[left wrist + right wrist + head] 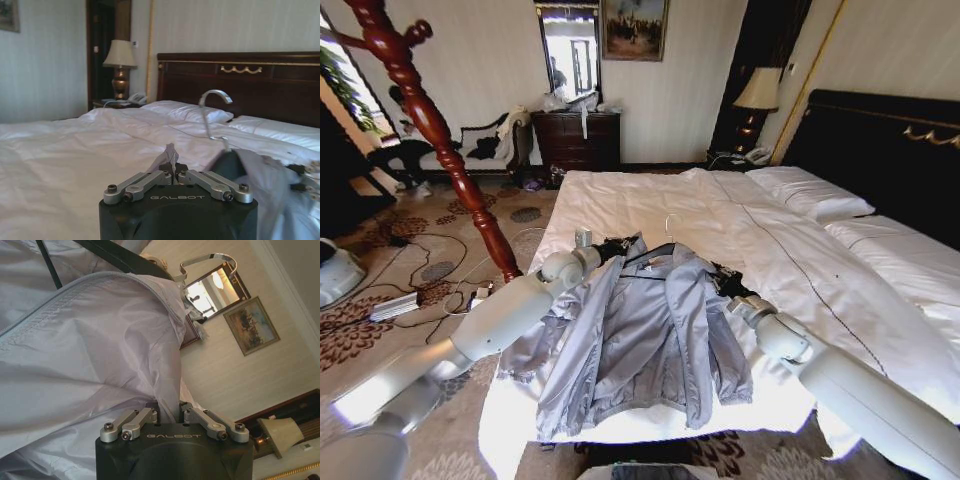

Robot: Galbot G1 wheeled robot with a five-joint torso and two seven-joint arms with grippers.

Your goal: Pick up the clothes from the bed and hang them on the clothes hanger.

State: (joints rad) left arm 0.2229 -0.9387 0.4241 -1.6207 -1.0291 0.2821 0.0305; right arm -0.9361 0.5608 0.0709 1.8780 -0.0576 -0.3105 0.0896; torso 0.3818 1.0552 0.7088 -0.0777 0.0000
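Observation:
The pale silver-grey clothes point(640, 340), a jacket, lie open-fronted on the near end of the white bed point(800, 270). The black clothes hanger point(655, 252) sits inside the collar, its silver hook point(672, 225) standing up. My left gripper point(612, 246) is shut on one shoulder of the jacket and my right gripper point(725, 284) on the other. In the left wrist view a fold of grey fabric point(170, 154) is pinched in the left gripper point(172, 167), with the hook point(215, 100) just beyond. The right wrist view has the right gripper point(170, 412) shut on the jacket point(90, 355) below the hanger point(120, 257).
A red-brown wooden coat stand point(430, 120) rises on the floor left of the bed. Cables and a power strip point(395, 305) lie on the carpet beside it. A dark dresser point(578, 138) and a lamp point(757, 95) stand by the far wall, next to the black headboard point(880, 150).

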